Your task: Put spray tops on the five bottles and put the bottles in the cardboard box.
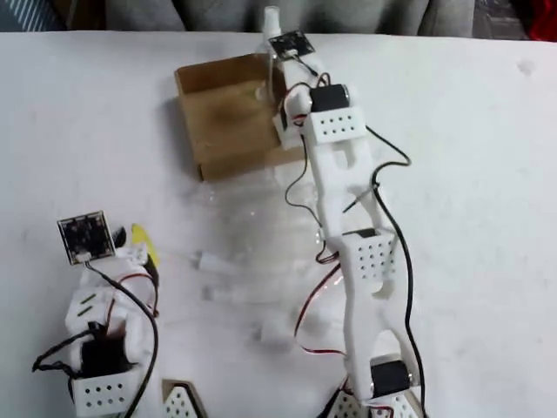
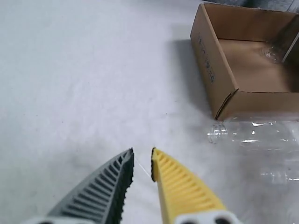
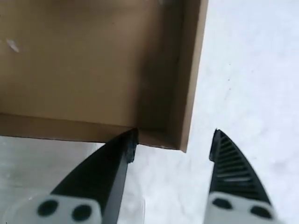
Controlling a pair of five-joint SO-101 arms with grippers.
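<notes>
The cardboard box (image 1: 228, 122) (image 2: 219, 60) (image 3: 88, 60) lies open at the table's far middle. A clear bottle (image 1: 266, 61) (image 2: 275, 50) with a white spray top (image 1: 271, 16) stands in its far right corner. My right gripper (image 1: 280, 65) (image 3: 173, 142) hangs open over that end of the box, its black fingers (image 3: 117, 158) astride the box's corner wall and holding nothing. More clear bottles (image 2: 254, 133) (image 1: 252, 218) lie on the table in front of the box. My left gripper (image 2: 141, 161) (image 1: 139, 248) rests at the near left, open by a narrow gap.
Loose white spray tops (image 1: 209, 259) (image 1: 274, 331) lie between the two arms. The right arm (image 1: 357, 235) stretches from the near edge to the box, with its cables trailing beside it. White table spreads bare to the left of the box.
</notes>
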